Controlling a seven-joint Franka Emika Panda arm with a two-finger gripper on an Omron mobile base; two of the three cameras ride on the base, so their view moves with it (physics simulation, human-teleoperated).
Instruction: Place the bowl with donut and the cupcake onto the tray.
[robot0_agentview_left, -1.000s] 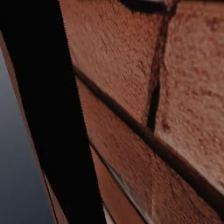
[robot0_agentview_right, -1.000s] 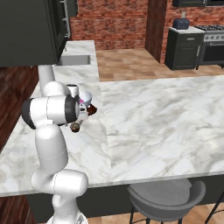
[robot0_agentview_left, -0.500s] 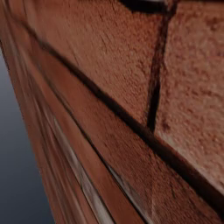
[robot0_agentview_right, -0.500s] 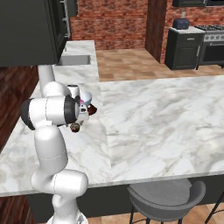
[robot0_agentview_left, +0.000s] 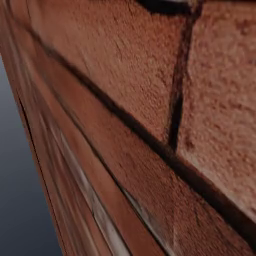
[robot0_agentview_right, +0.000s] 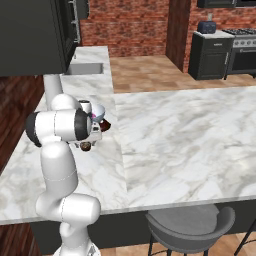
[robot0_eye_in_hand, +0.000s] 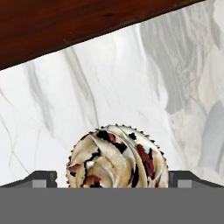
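Over the last second the hand has turned and moved over the cupcake in the right base view. Hand spread wide, gripping nothing; cupcake (robot0_eye_in_hand: 117, 156) sits on the counter (robot0_eye_in_hand: 131, 78) between its fingertips. Tray (robot0_eye_in_hand: 65, 22) edge lies just beyond. Bowl (robot0_agentview_right: 98, 111) peeks from behind the arm. Judgement: cupcake grasp is next, bowl already placed.

A white marble counter (robot0_agentview_right: 190, 135) fills the middle of the right base view, with a sink (robot0_agentview_right: 85, 69) at upper left. A grey stool (robot0_agentview_right: 192, 230) sits at the bottom edge, a dark stove (robot0_agentview_right: 244, 50) at upper right. Red brick wall (robot0_agentview_left: 150, 100) fills the left base view.
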